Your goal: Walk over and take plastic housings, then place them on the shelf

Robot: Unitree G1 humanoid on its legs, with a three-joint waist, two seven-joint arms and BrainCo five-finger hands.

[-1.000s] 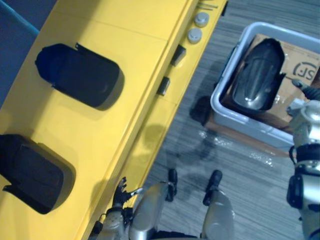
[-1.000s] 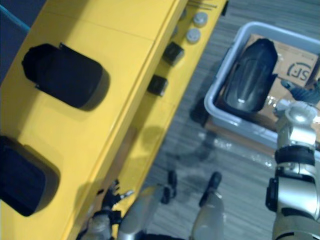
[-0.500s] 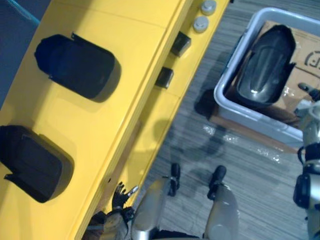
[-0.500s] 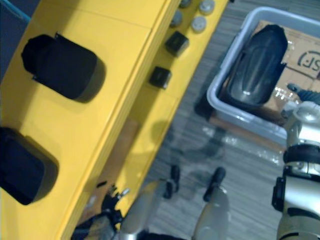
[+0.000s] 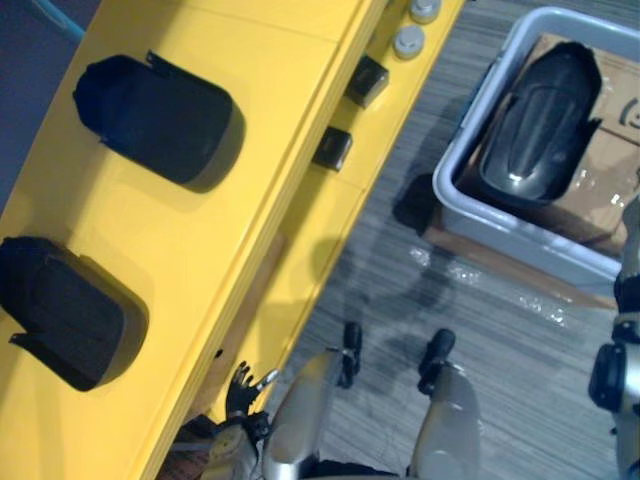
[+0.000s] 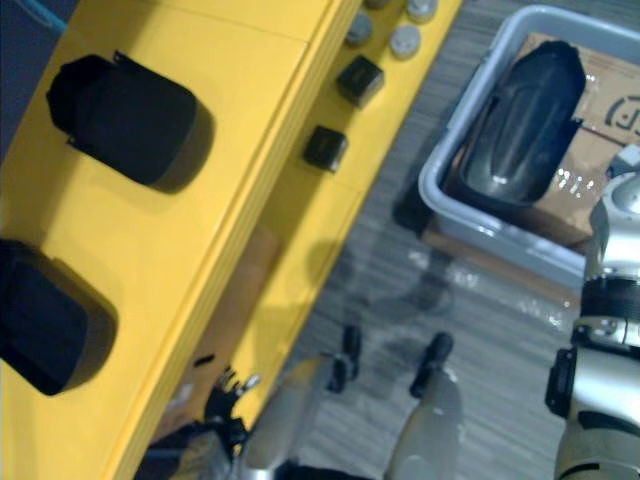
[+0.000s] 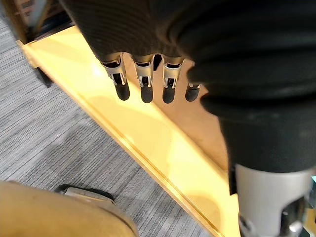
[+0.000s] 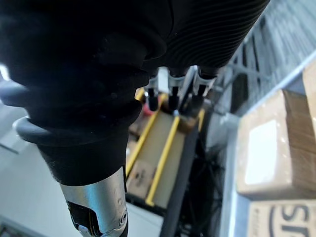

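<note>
Two black plastic housings lie on top of the yellow shelf (image 5: 250,200), one further back (image 5: 155,120) and one nearer (image 5: 65,315). A third housing (image 5: 540,125) lies in the grey bin (image 5: 530,245) on the floor to the right. My left hand (image 5: 245,388) hangs low beside the shelf's front edge, its fingers (image 7: 143,86) straight and empty. My right arm (image 6: 610,330) rises along the right edge, near the bin's front corner. The right hand's fingers (image 8: 173,98) hang relaxed and hold nothing.
Cardboard (image 5: 600,170) lines the bin under the housing. Two small black boxes (image 5: 367,80) (image 5: 332,148) and round grey caps (image 5: 408,42) sit on the shelf's lower ledge. Grey carpet (image 5: 400,290) lies between shelf and bin.
The whole picture has shifted, so the camera moved. The bin now sits closer to the right edge and my right arm shows less. The housings keep their places.
</note>
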